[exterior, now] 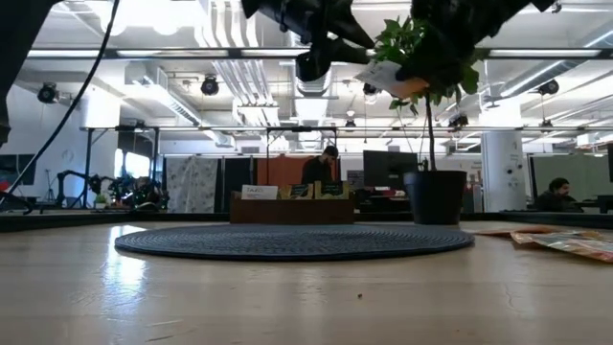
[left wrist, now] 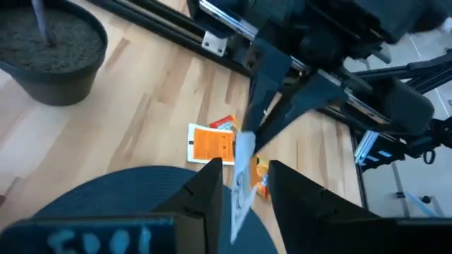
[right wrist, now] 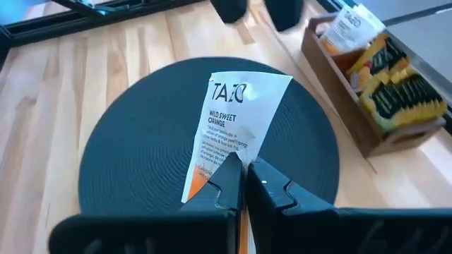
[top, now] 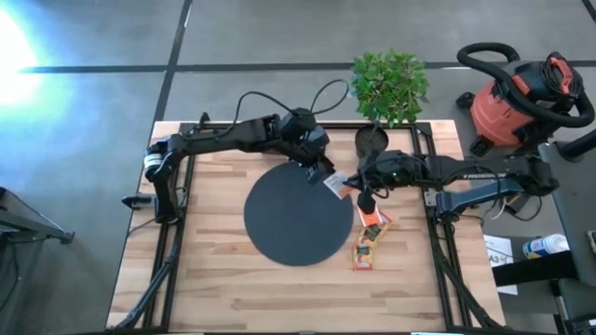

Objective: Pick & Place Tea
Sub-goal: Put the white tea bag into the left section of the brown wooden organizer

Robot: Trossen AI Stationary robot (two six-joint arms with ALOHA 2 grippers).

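A white-and-orange tea sachet [right wrist: 236, 120] hangs in the air over the far right rim of the round black mat [top: 298, 214]. My right gripper [right wrist: 241, 166] is shut on it, reaching in from the table's right [top: 357, 183]. My left gripper [left wrist: 244, 171] comes from the left [top: 321, 172] and is open. Its two fingers stand on either side of the sachet's white end, which shows edge-on [left wrist: 240, 187] between them. Several more tea sachets [top: 371, 237] lie flat on the wood just right of the mat. My right gripper pinches the sachet's orange end [right wrist: 205, 171] between its two fingers. The fingers come from the table's right, slanting down. The sachet is lifted clear above the mat [exterior: 388, 77] and sticks out past the fingertips toward my left gripper.
A wooden box [right wrist: 381, 85] holding sachets stands at the mat's far side, seen in the low view behind the mat [exterior: 292, 206]. A potted plant [top: 389, 84] in a black pot [top: 372, 140] stands at the far edge. One orange sachet [left wrist: 212, 144] lies near the mat.
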